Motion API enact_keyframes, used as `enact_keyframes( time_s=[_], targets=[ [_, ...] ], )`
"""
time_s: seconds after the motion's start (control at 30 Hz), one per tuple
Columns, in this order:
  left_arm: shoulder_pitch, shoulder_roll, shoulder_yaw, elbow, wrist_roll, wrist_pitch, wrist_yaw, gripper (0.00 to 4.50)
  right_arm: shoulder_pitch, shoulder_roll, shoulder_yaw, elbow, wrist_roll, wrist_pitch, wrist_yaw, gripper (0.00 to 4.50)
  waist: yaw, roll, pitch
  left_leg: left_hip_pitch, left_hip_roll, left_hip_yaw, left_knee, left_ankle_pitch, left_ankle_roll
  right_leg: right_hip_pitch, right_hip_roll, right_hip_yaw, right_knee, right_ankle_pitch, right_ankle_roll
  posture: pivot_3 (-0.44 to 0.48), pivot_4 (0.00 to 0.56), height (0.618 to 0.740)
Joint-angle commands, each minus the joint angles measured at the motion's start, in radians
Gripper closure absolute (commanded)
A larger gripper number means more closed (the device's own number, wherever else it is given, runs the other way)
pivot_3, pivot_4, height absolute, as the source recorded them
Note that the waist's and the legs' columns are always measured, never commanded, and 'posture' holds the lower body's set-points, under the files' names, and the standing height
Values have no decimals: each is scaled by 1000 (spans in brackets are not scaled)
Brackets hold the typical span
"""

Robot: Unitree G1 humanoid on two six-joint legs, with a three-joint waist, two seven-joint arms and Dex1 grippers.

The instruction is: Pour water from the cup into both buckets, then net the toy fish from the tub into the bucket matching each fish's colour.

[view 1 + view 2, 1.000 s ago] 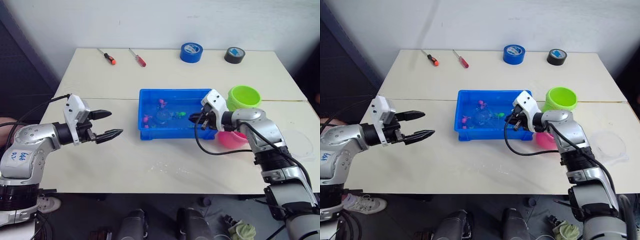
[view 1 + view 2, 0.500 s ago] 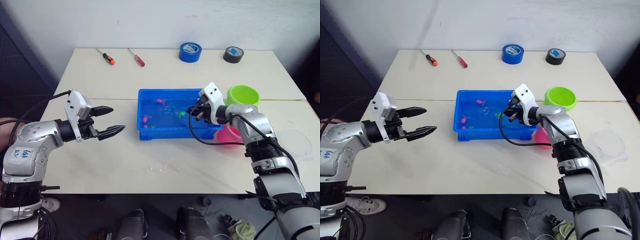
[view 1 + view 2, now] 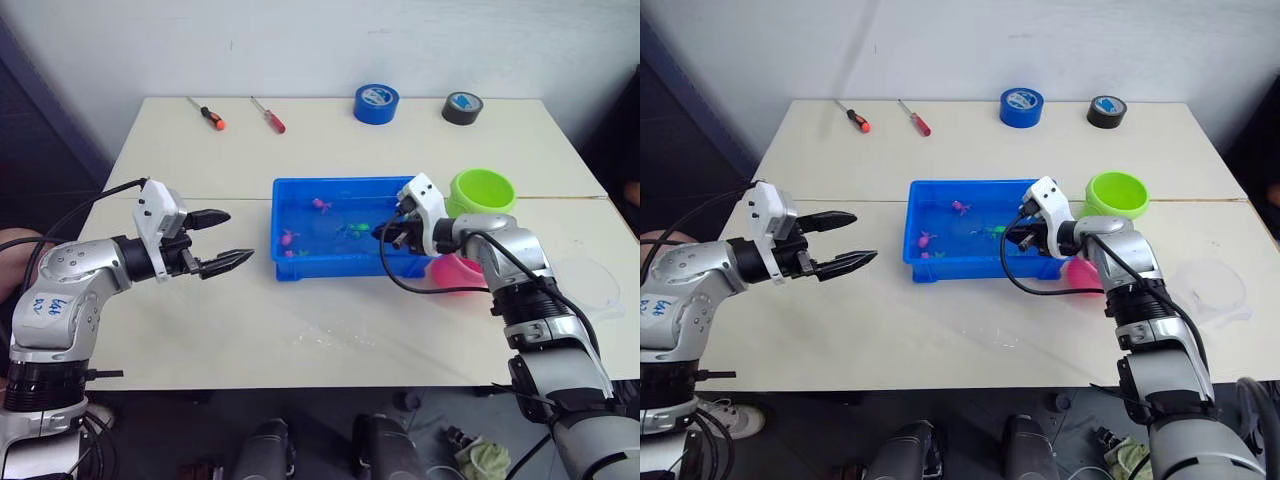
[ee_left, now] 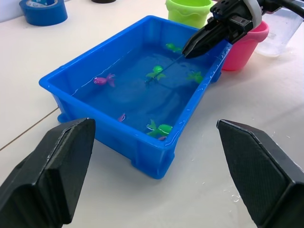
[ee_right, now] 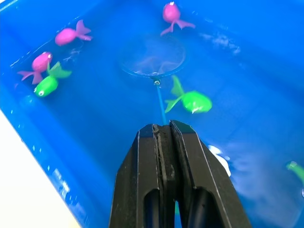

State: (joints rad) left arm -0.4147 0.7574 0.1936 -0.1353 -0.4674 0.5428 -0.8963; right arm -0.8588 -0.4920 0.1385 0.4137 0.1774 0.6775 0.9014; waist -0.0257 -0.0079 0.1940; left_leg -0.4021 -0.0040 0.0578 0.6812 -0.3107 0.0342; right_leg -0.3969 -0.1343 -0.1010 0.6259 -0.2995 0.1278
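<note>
Right wrist view: the right pincer [image 5: 164, 130] pinches the net's thin handle over the water.
The net [image 5: 153, 58] lies dipped in the tub [image 5: 266, 42], its hoop between a pink fish [image 5: 172, 14] and a green fish [image 5: 192, 100]; two more pink fish and a green one float near the tub wall.

Left wrist view: the left pincer's fingers [image 4: 50, 180] are spread wide, holding nothing, just beside the tub on the bench [image 4: 247, 156].

Left eye view: the left pincer [image 3: 228, 240] hovers left of the tub; the green bucket [image 3: 484, 192] and pink bucket [image 3: 458, 271] stand at the tub's right end, the clear cup [image 3: 595, 282] further right.
</note>
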Motion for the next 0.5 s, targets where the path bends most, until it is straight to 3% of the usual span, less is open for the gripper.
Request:
enact_keyframes(
  time_s=[0.03, 0.23, 0.5],
  targets=[
    [-12, 1, 6, 2, -3, -21, 0, 35, 0, -16, -7, -44, 6, 10, 12, 4500, -1, 0, 0, 0, 0, 0, 0, 0, 0, 0, 0, 0, 0, 0, 0, 0, 150, 740],
    [-12, 0, 4, 6, -2, -27, 2, 35, -5, -15, -12, -50, 10, 21, 10, 4500, -1, 0, 0, 0, 0, 0, 0, 0, 0, 0, 0, 0, 0, 0, 0, 0, 150, 740],
    [-13, -1, 0, 10, -3, -36, 2, 35, -66, 25, -51, 76, -15, -81, -97, 4500, -2, 0, 0, 0, 0, 0, 0, 0, 0, 0, 0, 0, 0, 0, 0, 0, 150, 740]
  ],
)
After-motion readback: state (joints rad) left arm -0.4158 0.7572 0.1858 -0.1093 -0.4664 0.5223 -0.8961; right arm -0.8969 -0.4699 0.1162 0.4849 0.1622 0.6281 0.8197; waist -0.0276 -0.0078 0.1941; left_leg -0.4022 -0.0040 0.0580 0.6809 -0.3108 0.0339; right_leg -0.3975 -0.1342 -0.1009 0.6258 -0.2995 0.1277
